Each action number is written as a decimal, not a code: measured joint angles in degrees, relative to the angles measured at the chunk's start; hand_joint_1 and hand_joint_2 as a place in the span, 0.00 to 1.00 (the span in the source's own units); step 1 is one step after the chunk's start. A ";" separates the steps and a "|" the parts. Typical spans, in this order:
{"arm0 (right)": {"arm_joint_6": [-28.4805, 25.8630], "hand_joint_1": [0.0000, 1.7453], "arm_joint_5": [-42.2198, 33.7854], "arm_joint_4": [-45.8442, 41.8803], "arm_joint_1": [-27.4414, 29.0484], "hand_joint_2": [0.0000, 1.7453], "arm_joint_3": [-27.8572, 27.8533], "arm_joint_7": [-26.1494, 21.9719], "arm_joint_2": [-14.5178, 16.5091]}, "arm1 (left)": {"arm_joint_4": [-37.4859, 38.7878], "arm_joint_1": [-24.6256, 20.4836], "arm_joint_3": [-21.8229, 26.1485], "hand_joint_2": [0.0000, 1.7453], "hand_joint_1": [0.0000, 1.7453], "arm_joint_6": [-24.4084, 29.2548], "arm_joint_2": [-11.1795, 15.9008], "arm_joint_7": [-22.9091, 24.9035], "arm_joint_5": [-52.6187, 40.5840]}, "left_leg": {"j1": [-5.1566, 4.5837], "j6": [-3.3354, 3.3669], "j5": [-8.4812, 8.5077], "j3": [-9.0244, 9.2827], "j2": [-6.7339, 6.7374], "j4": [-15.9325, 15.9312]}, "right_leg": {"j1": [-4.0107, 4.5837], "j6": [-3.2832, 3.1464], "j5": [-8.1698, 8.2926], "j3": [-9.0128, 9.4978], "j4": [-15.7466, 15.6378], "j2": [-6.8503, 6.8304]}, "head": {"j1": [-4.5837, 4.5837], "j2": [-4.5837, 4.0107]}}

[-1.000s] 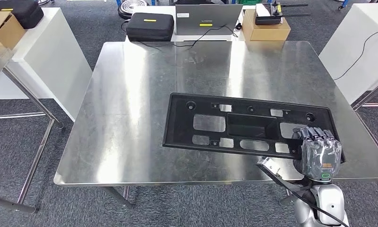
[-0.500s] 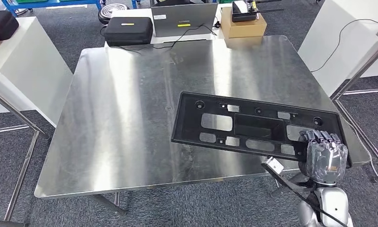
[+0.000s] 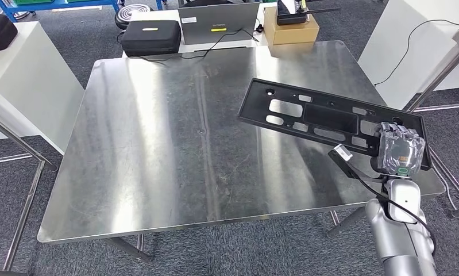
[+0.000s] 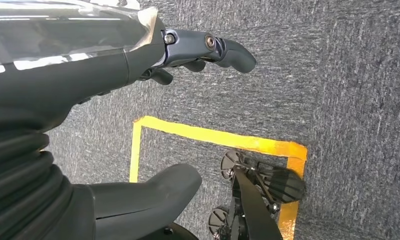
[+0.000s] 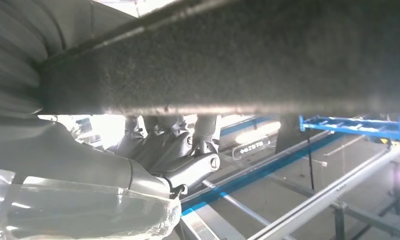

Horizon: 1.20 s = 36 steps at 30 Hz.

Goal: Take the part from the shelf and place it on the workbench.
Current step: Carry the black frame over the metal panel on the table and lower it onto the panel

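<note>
Right hand [image 3: 400,150], 4 o'clock: clenched on near end of black plastic panel [image 3: 324,118], held tilted above steel worktop [image 3: 158,144]. Panel: likely light, stiff, long; end grip levers, favour middle. Left hand [image 4: 137,55]: hangs released. Laptop [image 3: 218,23], 12 o'clock.

The part [image 3: 324,118] is a long, flat black plastic panel with rectangular cutouts and small round holes. It is held at its right end, tilted above the right side of the shiny steel workbench [image 3: 158,144], not lying flat.
</note>
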 joint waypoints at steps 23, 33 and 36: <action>0.30 1.00 8.52 37.68 -29.88 1.00 4.25 14.81 0.45 | -0.02 -0.51 -2.74 1.00 0.00 -1.68 0.66 -0.42 -1.32 | -0.46 0.05 -0.04 -0.54 -0.26 0.26 | -0.26 0.08 0.03 -0.26 -0.06 -0.21 | 0.00 0.00; 1.57 1.00 8.54 40.55 -31.83 1.00 12.29 17.89 6.36 | -0.02 -0.88 -2.79 1.00 0.00 -1.30 0.57 0.70 -0.71 | -0.43 0.04 -0.03 -0.50 -0.26 0.25 | -0.23 0.07 0.03 -0.27 -0.05 -0.23 | -0.01 0.00; 1.73 1.00 8.54 41.05 -32.34 1.00 14.01 18.15 7.74 | -0.02 -0.93 -2.80 1.00 0.00 -1.08 0.50 0.75 -0.71 | -0.43 0.04 -0.03 -0.50 -0.36 0.25 | -0.21 0.07 0.03 -0.24 -0.05 -0.33 | -0.01 0.00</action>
